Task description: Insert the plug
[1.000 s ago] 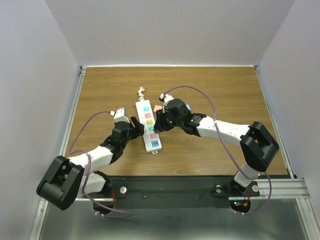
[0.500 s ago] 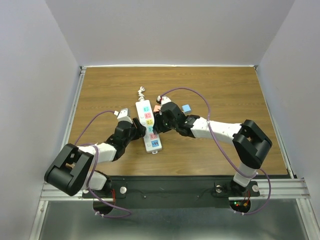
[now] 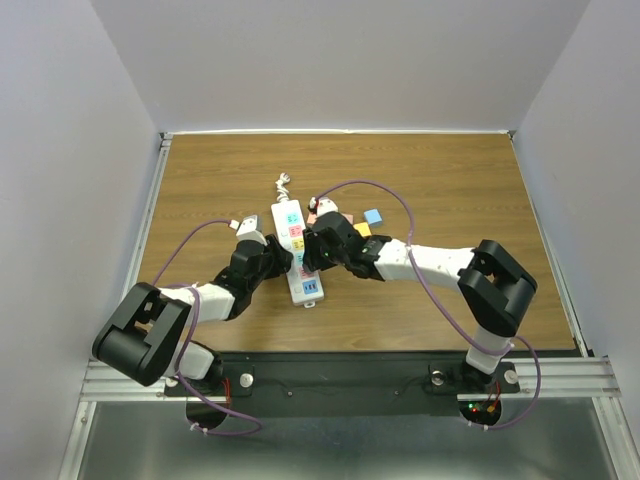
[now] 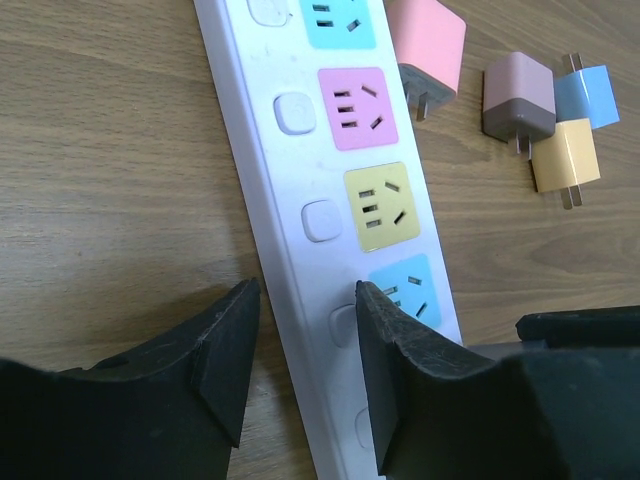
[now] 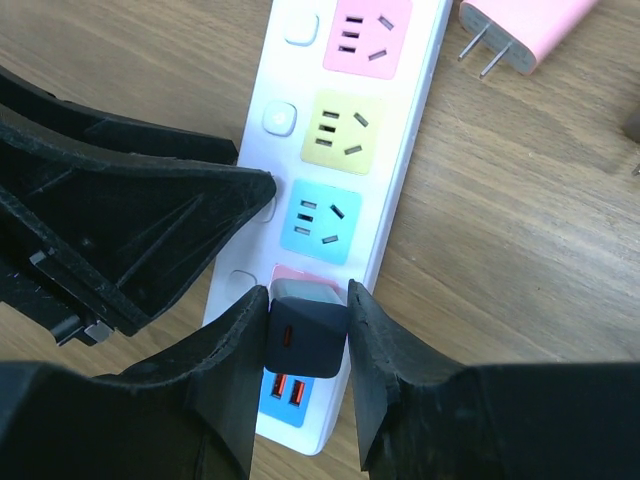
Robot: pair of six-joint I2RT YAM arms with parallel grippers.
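Observation:
A white power strip (image 3: 291, 222) with coloured sockets lies lengthwise at the table's middle. My right gripper (image 5: 307, 290) is shut on a dark plug (image 5: 305, 340) with a grey top. It holds the plug over the pink socket, between the light-blue socket (image 5: 320, 222) and the USB end. In the top view this gripper (image 3: 313, 258) sits at the strip's right side. My left gripper (image 4: 306, 287) is open, its jaws a small way apart. The strip's left edge (image 4: 262, 215) runs between its fingers, and the right finger (image 4: 400, 340) lies over the strip's top.
Loose plugs lie right of the strip: pink (image 4: 428, 45), mauve (image 4: 518, 97), blue (image 4: 588, 92) and yellow (image 4: 566, 155). The strip's bundled cord (image 3: 282, 183) lies at its far end. Both arms crowd the strip's near half; walls close in the table.
My left gripper has moved in onto the strip's left edge and its jaws have narrowed. My right gripper has kept the dark plug in about the same place, over the strip.

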